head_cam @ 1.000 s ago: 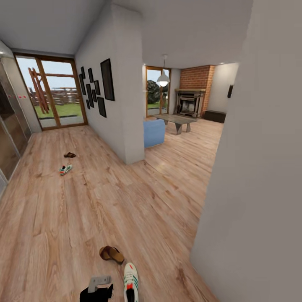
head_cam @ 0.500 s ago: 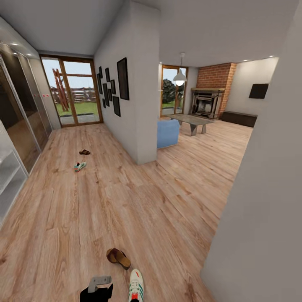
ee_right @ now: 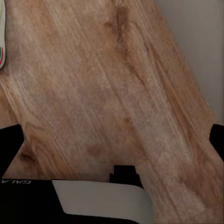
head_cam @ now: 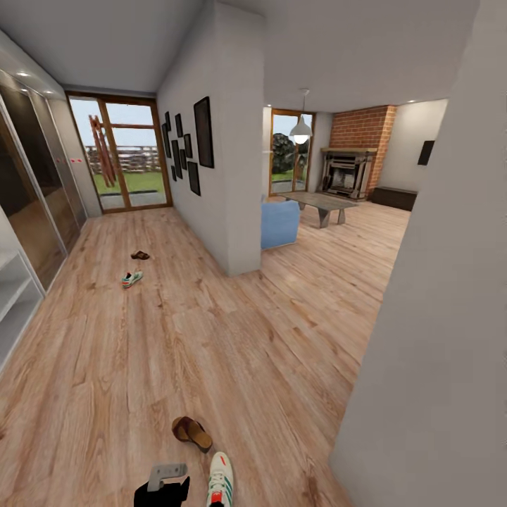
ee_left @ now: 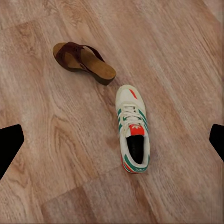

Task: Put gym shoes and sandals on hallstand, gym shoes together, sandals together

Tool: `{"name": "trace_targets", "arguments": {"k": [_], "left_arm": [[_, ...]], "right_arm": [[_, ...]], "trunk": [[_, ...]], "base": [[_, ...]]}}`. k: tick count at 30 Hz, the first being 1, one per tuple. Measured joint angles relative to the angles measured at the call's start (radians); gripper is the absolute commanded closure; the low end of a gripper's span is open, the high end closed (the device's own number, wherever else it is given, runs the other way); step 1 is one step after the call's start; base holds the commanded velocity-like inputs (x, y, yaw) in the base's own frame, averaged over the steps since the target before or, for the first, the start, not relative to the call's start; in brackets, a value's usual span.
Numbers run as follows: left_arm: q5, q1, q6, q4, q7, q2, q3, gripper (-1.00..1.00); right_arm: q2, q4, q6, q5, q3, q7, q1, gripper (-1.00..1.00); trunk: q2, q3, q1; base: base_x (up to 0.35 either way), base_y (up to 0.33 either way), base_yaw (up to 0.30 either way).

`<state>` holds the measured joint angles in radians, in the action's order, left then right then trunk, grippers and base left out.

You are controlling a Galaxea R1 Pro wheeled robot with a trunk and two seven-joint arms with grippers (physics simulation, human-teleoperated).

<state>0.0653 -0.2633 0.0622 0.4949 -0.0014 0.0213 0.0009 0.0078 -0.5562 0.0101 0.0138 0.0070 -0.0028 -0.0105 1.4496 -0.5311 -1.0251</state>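
Arms first: my left arm [head_cam: 163, 484] pokes into the bottom edge of the head view, dark with a grey bracket on top, held low over the corridor floor [head_cam: 211, 338]. My left claw [ee_left: 112, 140] looks straight down at the planks, its two black fingertips [ee_left: 9, 147] far apart at the picture's edges, with nothing between them but floor and shoes below. My right claw [ee_right: 112, 140] also faces the floor, close to a pale wall base; its dark tips sit wide apart too, holding nothing.

One gym shoe [ee_left: 133, 135] lies flat on the wood under my left claw, toe towards one sandal [ee_left: 84, 60] just beside it, the two close but apart. From my head I see that same gym shoe [head_cam: 220, 480] at the bottom edge, right of my left arm, with the sandal [head_cam: 191, 432] just beyond it. Well down the corridor lie the other gym shoe [head_cam: 131, 279] and, just past it, the other sandal [head_cam: 140, 255], both on the floor. At the far left edge stands the pale hallstand [head_cam: 10, 303], its shelves partly in sight.

Against half a second ago, the whole head view has slid slightly: my camera turned, the shoes lie as they did, and my left arm keeps the same pose.
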Motion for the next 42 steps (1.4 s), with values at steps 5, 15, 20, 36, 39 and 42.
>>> {"name": "trace_targets", "arguments": {"k": [5, 15, 20, 36, 39, 42], "left_arm": [[0.0, 0.0, 0.0, 0.0, 0.0, 0.0, -0.001, -1.0], [0.0, 0.0, 0.0, 0.0, 0.0, 0.0, 0.001, -1.0], [0.0, 0.0, 0.0, 0.0, 0.0, 0.0, 0.0, -1.0], [0.075, -0.031, -0.005, 0.024, 0.0, 0.011, 0.002, -1.0], [0.082, -0.054, -0.006, 0.027, 0.0, 0.008, 0.002, -1.0], [0.088, -0.08, -0.007, 0.027, 0.0, 0.004, 0.001, -1.0]], "right_arm": [[0.0, 0.0, 0.0, 0.001, 0.0, 0.0, 0.0, -1.0], [0.0, 0.0, 0.0, 0.001, 0.001, 0.0, 0.0, -1.0], [0.0, 0.0, 0.001, 0.001, 0.003, -0.001, 0.0, -1.0], [0.016, -0.059, 0.033, 0.001, 0.087, -0.004, -0.004, -1.0], [0.032, -0.132, 0.111, 0.0, 0.088, -0.005, -0.006, -1.0], [0.045, -0.316, 0.35, 0.0, 0.089, -0.004, -0.008, -1.0]], "trunk": [[0.0, 0.0, 0.0], [0.0, 0.0, 0.0], [0.0, 0.0, 0.0], [0.0, 0.0, 0.0], [0.0, 0.0, 0.0], [0.0, 0.0, 0.0]], "base": [[0.016, -0.16, 0.0], [0.047, -0.16, 0.0], [0.004, -0.009, 0.0], [0.0, 0.0, 0.0], [0.0, 0.0, 0.0], [0.0, 0.0, 0.0]]}}
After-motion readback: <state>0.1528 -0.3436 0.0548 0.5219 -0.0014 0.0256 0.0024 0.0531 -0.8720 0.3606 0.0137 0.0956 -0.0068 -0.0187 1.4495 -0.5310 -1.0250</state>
